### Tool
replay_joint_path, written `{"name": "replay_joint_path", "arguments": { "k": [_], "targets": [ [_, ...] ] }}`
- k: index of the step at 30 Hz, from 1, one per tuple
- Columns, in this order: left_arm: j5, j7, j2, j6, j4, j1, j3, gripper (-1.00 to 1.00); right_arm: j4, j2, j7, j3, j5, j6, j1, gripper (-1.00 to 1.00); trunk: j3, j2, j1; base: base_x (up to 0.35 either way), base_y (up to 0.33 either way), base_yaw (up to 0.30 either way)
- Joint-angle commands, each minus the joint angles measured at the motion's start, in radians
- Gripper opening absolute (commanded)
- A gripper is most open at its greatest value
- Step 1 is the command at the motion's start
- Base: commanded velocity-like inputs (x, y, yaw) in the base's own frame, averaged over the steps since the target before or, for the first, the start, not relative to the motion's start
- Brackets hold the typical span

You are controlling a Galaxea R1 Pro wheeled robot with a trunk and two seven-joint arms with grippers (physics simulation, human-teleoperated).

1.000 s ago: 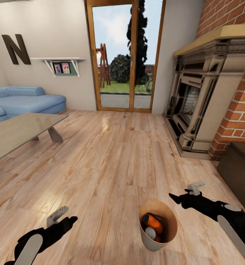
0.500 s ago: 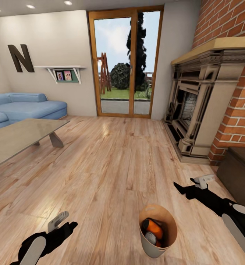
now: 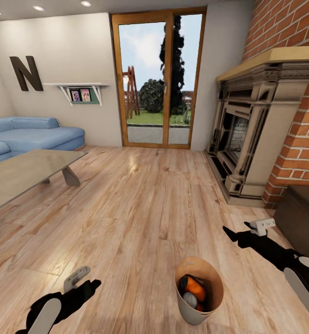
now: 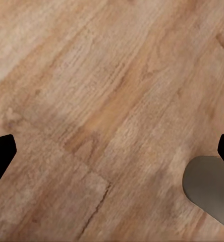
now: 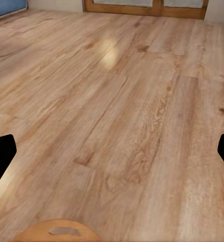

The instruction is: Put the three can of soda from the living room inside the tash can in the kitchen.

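Both my left gripper (image 3: 86,284) and right gripper (image 3: 232,234) hang wide open, empty. Between them the tash can (image 3: 211,306) holds orange cans (image 3: 193,286); the third I can't confirm.

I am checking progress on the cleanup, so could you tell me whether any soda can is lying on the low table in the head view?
No: the low table has a bare top, while orange cans sit inside the trash can on the floor.
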Motion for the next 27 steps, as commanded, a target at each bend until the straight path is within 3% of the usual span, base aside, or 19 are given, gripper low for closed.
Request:
{"name": "replay_joint_path", "arguments": {
  "k": [1,10,15,27],
  "targets": [
    [0.000,0.000,0.000,0.000,0.001,0.000,-0.001,1.00,0.000,0.001,0.000,-0.001,0.000,0.000,0.000,1.00,0.000,0.000,0.000,0.000,0.000,0.000],
    [-0.017,-0.003,0.000,-0.003,0.013,0.000,-0.005,1.00,0.056,0.020,-0.005,0.014,0.002,0.002,-0.001,1.00,0.000,0.000,0.000,0.000,0.000,0.000],
    [-0.039,-0.005,0.000,-0.073,0.021,0.000,-0.013,1.00,0.088,0.025,-0.004,0.020,0.003,0.006,0.003,1.00,0.000,0.000,0.000,0.000,0.000,0.000],
    [-0.043,-0.004,0.000,-0.100,0.024,0.000,-0.019,1.00,0.119,0.027,-0.004,0.024,0.004,0.008,0.006,1.00,0.000,0.000,0.000,0.000,0.000,0.000]
  ]
}}
